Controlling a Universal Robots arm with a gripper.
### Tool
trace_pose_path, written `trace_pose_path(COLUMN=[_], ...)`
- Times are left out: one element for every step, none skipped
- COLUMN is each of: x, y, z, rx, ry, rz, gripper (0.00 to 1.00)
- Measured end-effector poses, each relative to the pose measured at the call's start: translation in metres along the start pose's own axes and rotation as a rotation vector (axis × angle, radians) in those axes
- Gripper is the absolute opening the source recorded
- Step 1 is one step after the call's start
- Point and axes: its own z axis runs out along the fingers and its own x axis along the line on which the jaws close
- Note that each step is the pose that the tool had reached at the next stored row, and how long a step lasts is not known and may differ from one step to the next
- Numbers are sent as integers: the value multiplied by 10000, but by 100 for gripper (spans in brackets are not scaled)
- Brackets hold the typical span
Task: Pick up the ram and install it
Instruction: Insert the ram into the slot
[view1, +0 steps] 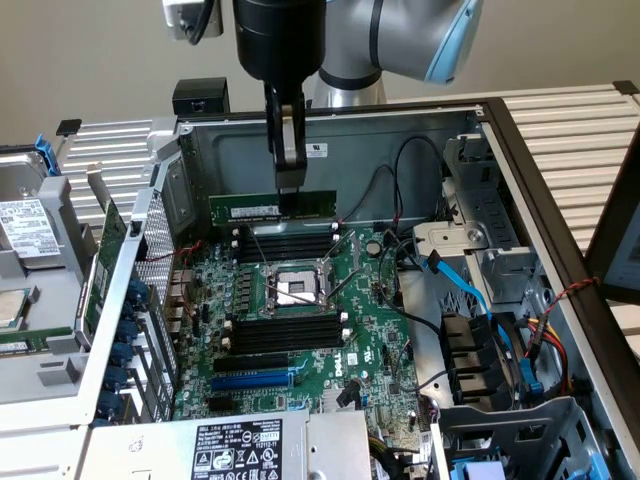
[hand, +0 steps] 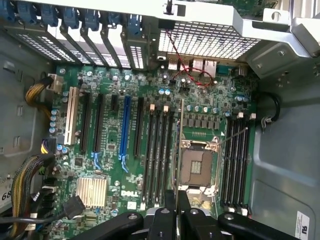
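My gripper (view1: 288, 188) hangs inside an open computer case, shut on the ram (view1: 250, 208), a long green stick with a pale label. The stick is held level and on edge, in the air above the green motherboard (view1: 372, 330), roughly over the far bank of black memory slots (view1: 285, 243). In the wrist view the ram (hand: 179, 145) appears edge-on as a thin line running out from my gripper (hand: 177, 207), between a bank of black slots (hand: 157, 155) and the CPU socket (hand: 195, 167). A second slot bank (hand: 235, 160) lies beyond the socket.
The metal case wall (view1: 400, 130) rises close behind the ram. Blue and black cables (view1: 455, 275) and a drive cage crowd the exterior view's right. A power supply (view1: 238, 447) sits at the front. A blue slot (hand: 124, 125) and a heatsink (hand: 91, 191) occupy the board.
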Motion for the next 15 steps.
trace_pose_path(x=[-2,-4,-3,-2,-2,-1,-1,0,1,2,2,3,4,5,6], y=[0,-1,-2,-3,-4,-5,-6,-7,-7,-8,-8,-8,-9,-9,-9], z=[10,21,31,43,54,64,76,87,103,120,138,156,174,193,210], rx=[1,2,6,16,34,55,79,99,115,123,128,132,136,141,146], ry=[34,67,90,97,100,103,105,108,108,107,107,108,107,107,106], rz=[1,1,1,1,7,16,23,29,39,53,71,90,110,136,162], gripper=[13,13,13,13,13,13,13,13,13,13,13,13,13,13,13])
